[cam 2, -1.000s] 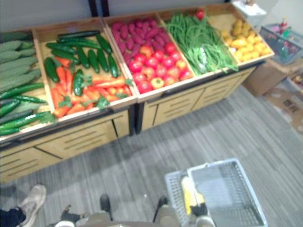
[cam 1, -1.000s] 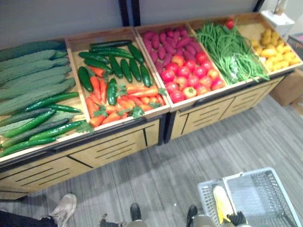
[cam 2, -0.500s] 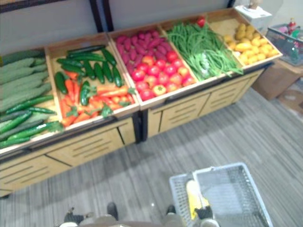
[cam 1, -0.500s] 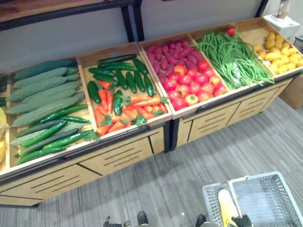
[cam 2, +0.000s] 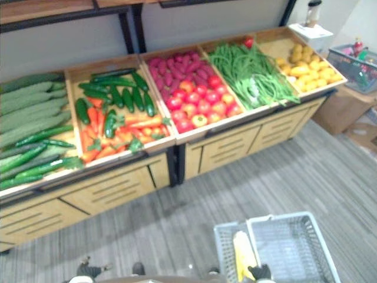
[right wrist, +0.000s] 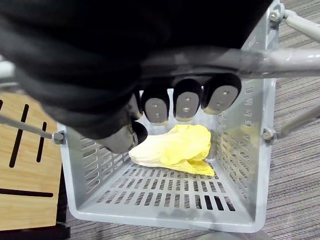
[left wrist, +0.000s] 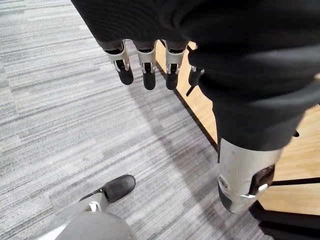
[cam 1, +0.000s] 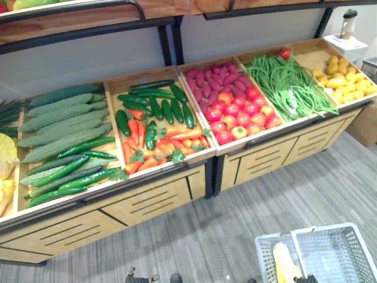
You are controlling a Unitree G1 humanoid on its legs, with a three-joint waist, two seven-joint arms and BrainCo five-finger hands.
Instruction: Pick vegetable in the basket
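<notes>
A grey plastic basket (cam 1: 344,254) hangs low at my right side above the carpet. A pale yellow cabbage (right wrist: 175,146) lies on its slatted bottom and shows as a yellow strip (cam 2: 243,254) from above. My right hand (right wrist: 186,102) is shut on the basket's grey handle (right wrist: 285,60), fingers curled over the bar. At my other side my left hand (left wrist: 145,70) hangs over the floor, fingers straight and holding nothing. Ahead, a wooden stand (cam 1: 147,200) holds the vegetables: cucumbers (cam 1: 159,109), carrots (cam 1: 168,138) and tomatoes (cam 1: 238,112).
More bins on the stand hold long bumpy green gourds (cam 1: 59,118), purple sweet potatoes (cam 1: 209,79), green beans (cam 1: 285,82) and yellow fruit (cam 1: 344,73). A dark-framed shelf (cam 1: 88,23) runs above the bins. A cardboard box (cam 2: 344,109) stands at the right. Grey carpet (cam 1: 235,224) lies between me and the stand.
The camera has tilted up: the stand and basket sit lower in the picture and the upper shelf has come into view. A person's shoe at lower left has left the picture.
</notes>
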